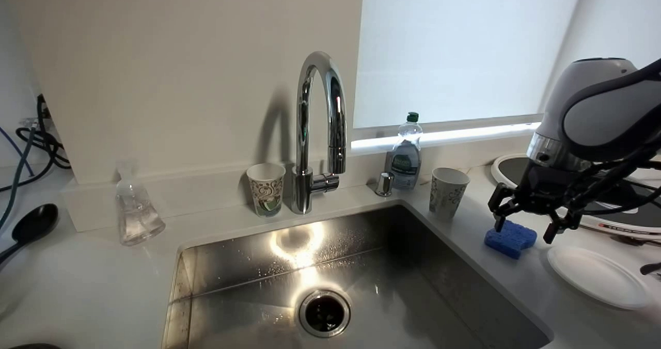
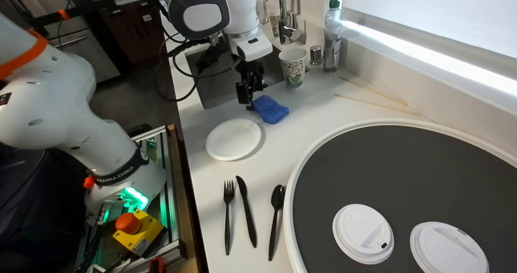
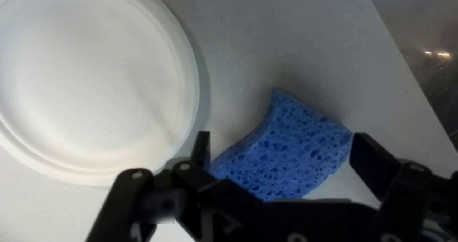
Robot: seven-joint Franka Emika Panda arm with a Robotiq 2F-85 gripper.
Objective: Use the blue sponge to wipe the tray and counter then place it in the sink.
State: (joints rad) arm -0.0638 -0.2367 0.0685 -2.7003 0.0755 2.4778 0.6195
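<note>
The blue sponge (image 1: pixel 508 239) lies flat on the white counter (image 2: pixel 319 107) between the sink (image 1: pixel 413 276) and the white plate. It also shows in an exterior view (image 2: pixel 270 110) and in the wrist view (image 3: pixel 286 149). My gripper (image 1: pixel 525 228) is open just above the sponge. In the wrist view the fingers (image 3: pixel 281 141) stand at either side of the sponge, and the gripper body hides its near edge. Whether the fingers touch it I cannot tell. The round grey tray (image 2: pixel 383 164) with a pale rim lies on the counter, holding white lids.
The white plate (image 2: pixel 233 139) lies close beside the sponge. A paper cup (image 2: pixel 293 69) and a soap bottle (image 2: pixel 332 38) stand near the sink corner. A chrome tap (image 1: pixel 304 132) rises behind the basin. A black fork (image 2: pixel 228 212), knife (image 2: pixel 247 212) and spoon (image 2: pixel 276 220) lie beside the tray.
</note>
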